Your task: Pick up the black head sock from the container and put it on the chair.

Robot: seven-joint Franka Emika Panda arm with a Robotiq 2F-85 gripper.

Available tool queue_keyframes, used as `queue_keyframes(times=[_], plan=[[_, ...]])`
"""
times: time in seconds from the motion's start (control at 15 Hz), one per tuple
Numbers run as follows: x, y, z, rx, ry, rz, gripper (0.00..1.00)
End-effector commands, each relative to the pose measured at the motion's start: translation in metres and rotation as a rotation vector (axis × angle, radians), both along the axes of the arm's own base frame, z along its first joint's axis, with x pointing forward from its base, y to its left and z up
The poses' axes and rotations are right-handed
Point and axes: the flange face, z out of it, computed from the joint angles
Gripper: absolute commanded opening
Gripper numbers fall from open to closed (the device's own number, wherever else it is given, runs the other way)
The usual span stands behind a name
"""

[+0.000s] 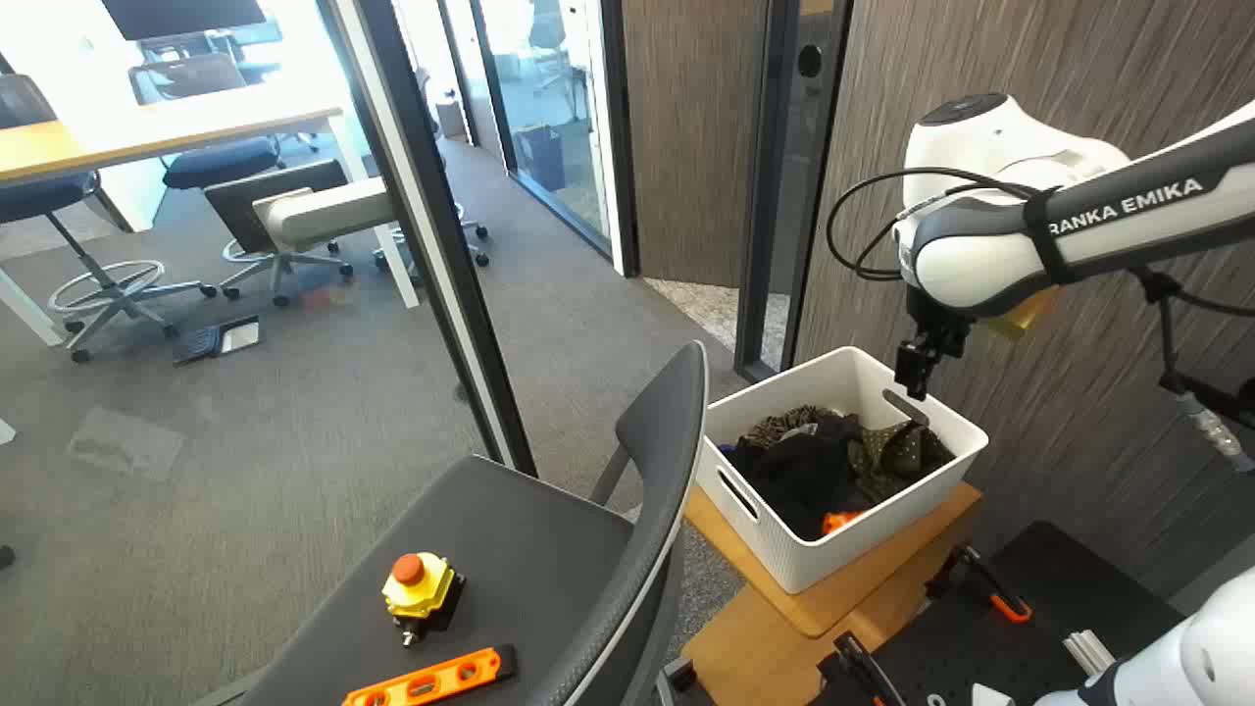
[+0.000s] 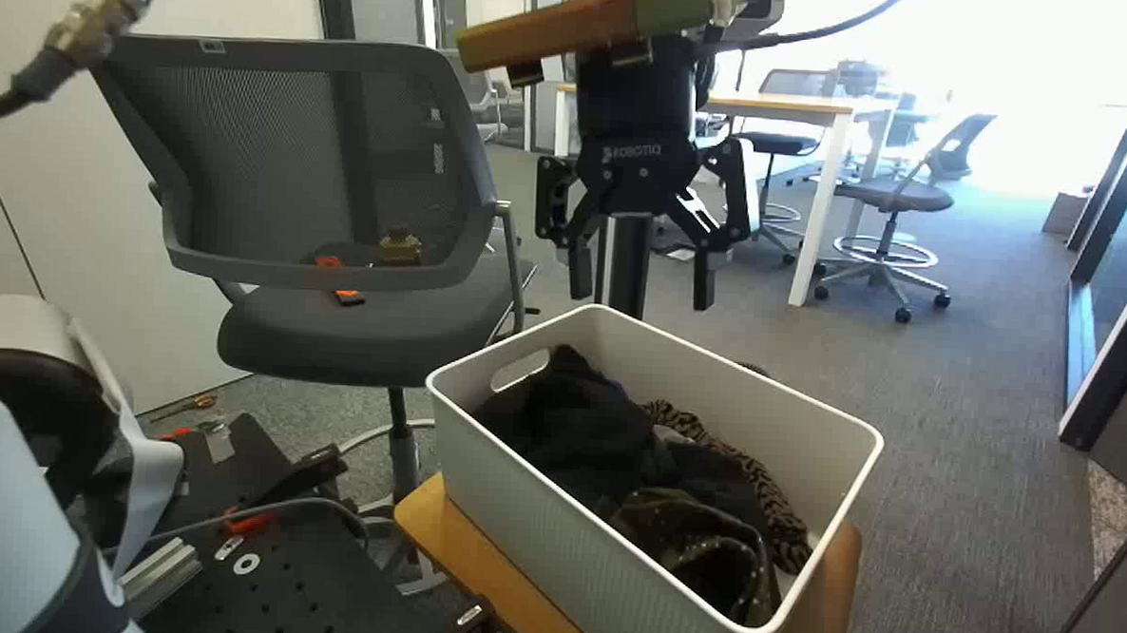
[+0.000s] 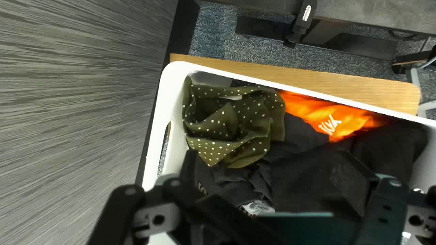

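Observation:
A white container [image 1: 853, 564] stands beside the chair and holds bunched cloths; it also shows in an exterior view [image 2: 536, 515] and the wrist view [image 3: 170, 85]. A black cloth [image 1: 799, 476], likely the head sock, lies in it; it also shows in an exterior view [image 2: 582, 427] and the wrist view [image 3: 306, 170]. Its edges merge with other dark cloth. The dark grey chair [image 1: 520, 529] also shows in an exterior view [image 2: 363, 336]. My gripper [image 2: 641, 287] is open and empty above the container; its fingers also show in an exterior view [image 1: 914, 380] and the wrist view [image 3: 274, 163].
A yellow emergency stop [image 1: 420, 588] and an orange level [image 1: 431, 679] lie on the chair seat. An olive dotted cloth [image 3: 235, 122] and an orange cloth [image 3: 327, 115] share the container. A wood-grain wall [image 3: 85, 95] rises close beside it. The container rests on a wooden surface [image 1: 726, 534].

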Motion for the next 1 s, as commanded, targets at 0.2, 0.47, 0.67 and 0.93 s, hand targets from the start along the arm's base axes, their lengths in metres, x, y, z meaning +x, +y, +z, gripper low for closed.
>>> queue_keyframes(times=[0.2,0.47,0.67,0.93], plan=[[0.003,-0.001,0.006,-0.002,-0.012,0.0,1.0],[0.006,0.006,-0.004,0.03,0.001,0.0,1.0],[0.011,0.024,-0.027,0.112,0.009,-0.026,1.0],[0.026,0.051,-0.065,0.231,0.001,-0.144,1.0]])
